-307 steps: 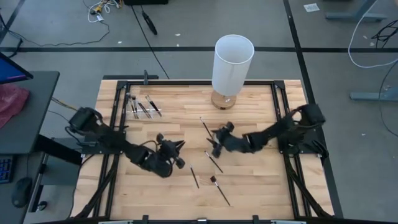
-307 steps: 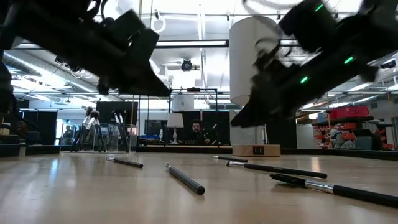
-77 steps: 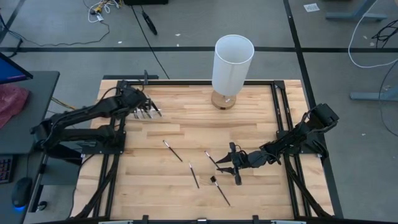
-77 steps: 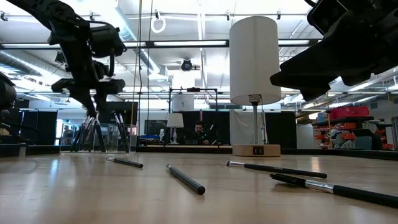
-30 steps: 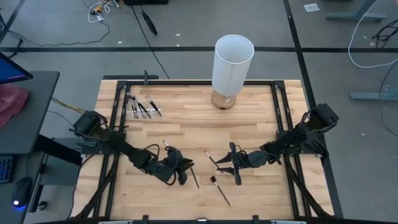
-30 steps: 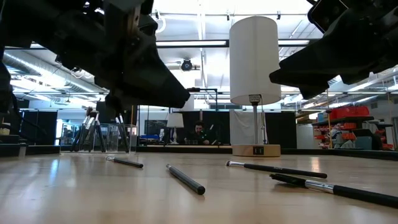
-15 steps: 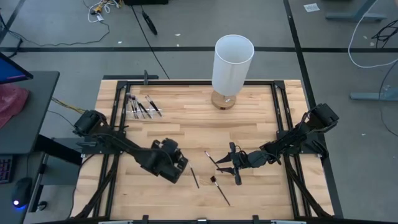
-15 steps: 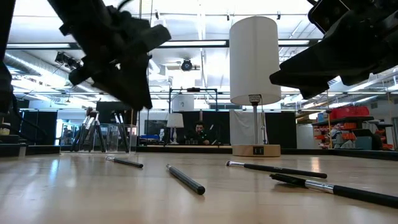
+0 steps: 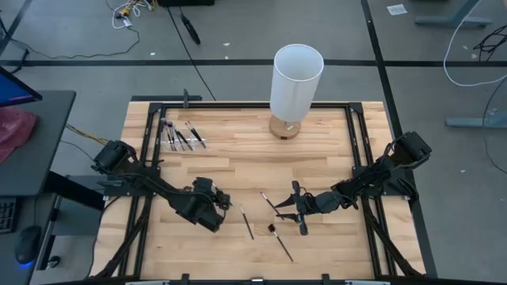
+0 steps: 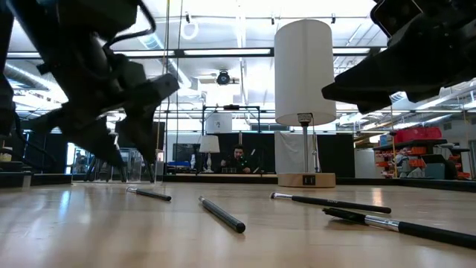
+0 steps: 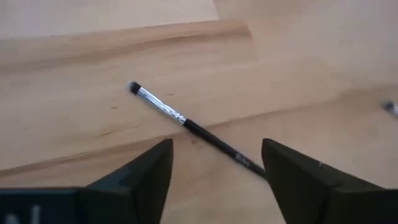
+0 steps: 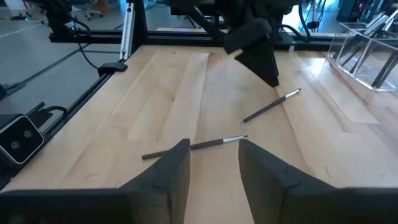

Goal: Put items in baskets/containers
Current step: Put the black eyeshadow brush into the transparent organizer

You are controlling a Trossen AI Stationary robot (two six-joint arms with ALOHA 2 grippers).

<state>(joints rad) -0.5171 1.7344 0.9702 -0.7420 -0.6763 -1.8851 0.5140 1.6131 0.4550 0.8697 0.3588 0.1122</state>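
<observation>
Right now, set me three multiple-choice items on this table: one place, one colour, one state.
1. The low transparent plastic container stands
A. at the wooden table's middle
B. near the table's far left corner
C. beside the right arm's base

2. The tall cylinder on the wooden base is
A. white
B. red
C. black

3. The left gripper is
A. shut on a brush
B. inside the container
C. open above a slim black brush

Key: B, the high view shows it left of the cylinder; A, both room views show white; C, the left wrist view shows the fingers apart and the brush lying on the wood. The right gripper waits, open, mid-table.
</observation>
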